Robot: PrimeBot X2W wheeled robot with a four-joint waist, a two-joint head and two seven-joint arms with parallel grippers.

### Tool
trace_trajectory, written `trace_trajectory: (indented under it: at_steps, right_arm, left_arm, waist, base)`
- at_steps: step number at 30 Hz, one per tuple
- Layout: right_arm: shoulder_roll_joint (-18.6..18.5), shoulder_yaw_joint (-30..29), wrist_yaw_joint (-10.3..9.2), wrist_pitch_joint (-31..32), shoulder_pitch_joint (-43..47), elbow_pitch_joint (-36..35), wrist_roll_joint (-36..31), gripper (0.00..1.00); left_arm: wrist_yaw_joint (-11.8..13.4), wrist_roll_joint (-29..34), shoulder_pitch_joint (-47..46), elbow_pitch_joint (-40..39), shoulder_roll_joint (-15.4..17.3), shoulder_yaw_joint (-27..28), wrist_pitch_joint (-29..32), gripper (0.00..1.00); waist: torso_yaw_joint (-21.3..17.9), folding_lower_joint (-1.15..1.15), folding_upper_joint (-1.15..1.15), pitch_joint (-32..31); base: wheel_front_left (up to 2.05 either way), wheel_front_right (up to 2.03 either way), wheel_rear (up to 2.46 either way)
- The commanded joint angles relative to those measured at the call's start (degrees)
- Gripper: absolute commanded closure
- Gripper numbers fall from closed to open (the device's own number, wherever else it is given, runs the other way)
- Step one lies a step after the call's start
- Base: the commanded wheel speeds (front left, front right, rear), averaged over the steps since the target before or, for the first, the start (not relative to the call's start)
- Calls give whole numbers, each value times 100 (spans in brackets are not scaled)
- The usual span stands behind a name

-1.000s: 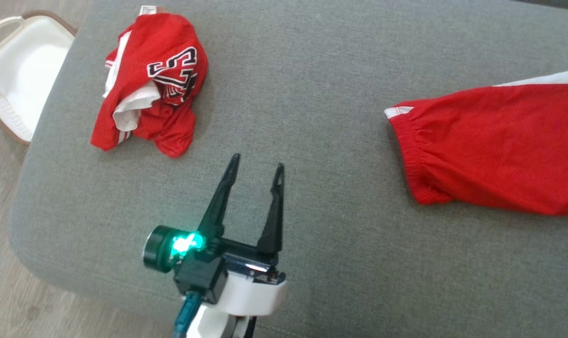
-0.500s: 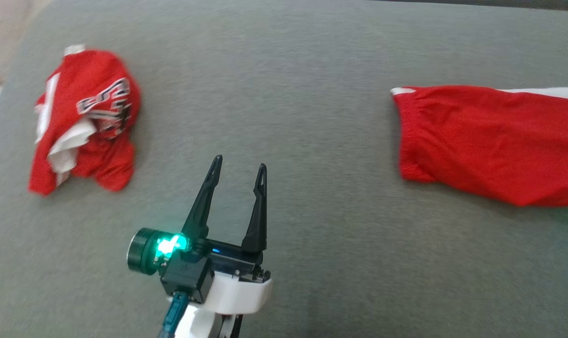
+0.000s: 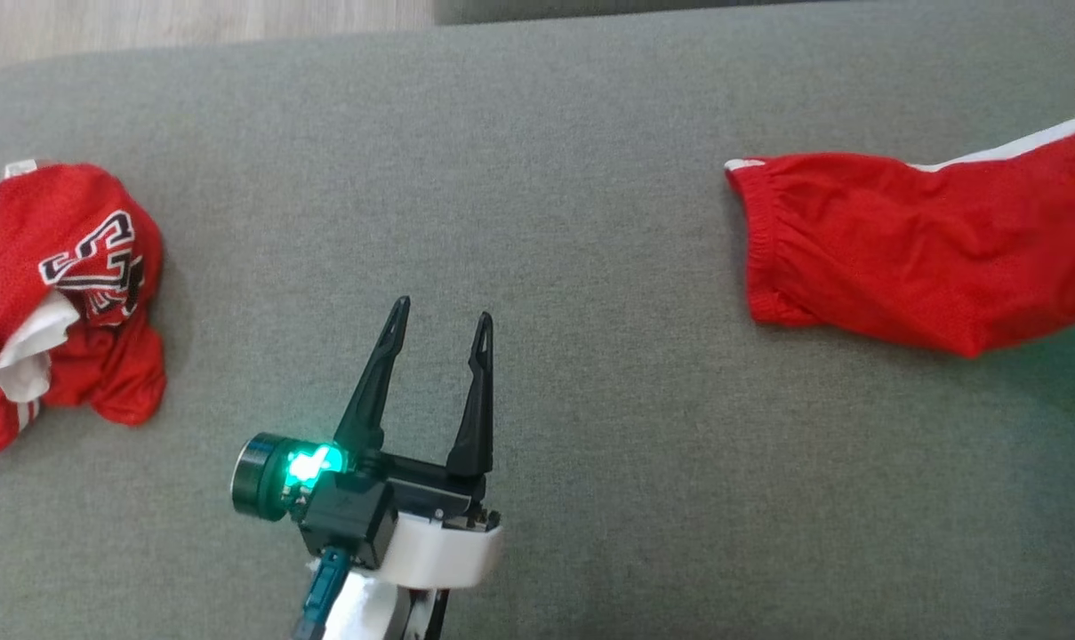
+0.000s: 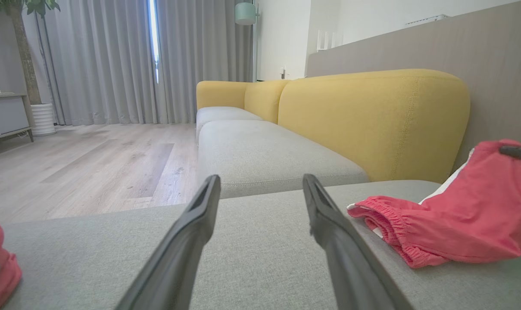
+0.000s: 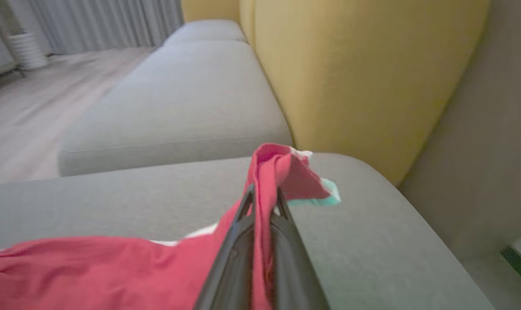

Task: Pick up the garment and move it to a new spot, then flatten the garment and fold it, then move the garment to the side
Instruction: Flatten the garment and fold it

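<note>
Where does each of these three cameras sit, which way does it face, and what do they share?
Head view: on the head, looking down on the grey fabric cushion; open left gripper below.
Left wrist view: on the left wrist, facing low across the cushion toward the yellow sofa back; its spread fingers.
Right wrist view: on the right wrist, facing likewise; right gripper shut on the red elastic-waisted shorts.
All three share the shorts.

Even, diffuse daylight; bright slit between curtains [image 4: 105, 64]. Head view slightly soft; green LED [image 3: 313, 462] glare, green tint at right edge. Right wrist view blurred throughout.
</note>
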Motion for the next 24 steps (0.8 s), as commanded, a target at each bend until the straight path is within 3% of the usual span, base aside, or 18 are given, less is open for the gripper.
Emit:
trace_trajectory:
  at_steps: [1, 12, 13, 14, 18, 24]
  right_arm:
    - [-67, 142, 13, -21, -133, -284, -46, 100]
    - [845, 1477, 13, 539, 205, -1640, -232, 100]
    - [942, 1608, 13, 578, 281, -1653, -284, 66]
    - [1029, 1732, 13, 600, 364, -1656, -331, 3]
    - [1258, 1827, 13, 391, 746, -1732, -393, 0]
    - [1325, 1122, 13, -700, 1587, -2286, -638, 0]
  left_arm:
    - [-20, -9, -4, -159, 16, 163, -28, 0]
    - [61, -208, 87, -156, 16, 87, -28, 0]
    - [62, -223, 89, -151, 16, 74, -28, 0]
    - [63, -245, 88, -143, 16, 56, -28, 0]
    - [83, -302, 103, -129, 16, 20, -28, 0]
    - [164, -346, 393, -211, 16, 266, -28, 0]
  waist:
    - [14, 0, 0, -69]
    - [332, 0, 0, -222]
    - [360, 0, 0, -229]
    - [390, 0, 0, -239]
    - [472, 0, 0, -334]
    - [359, 0, 0, -730]
  base:
    - [0, 0, 0]
    - [0, 0, 0]
    - [0, 0, 0]
    - [0, 0, 0]
    - [0, 0, 0]
    - [0, 0, 0]
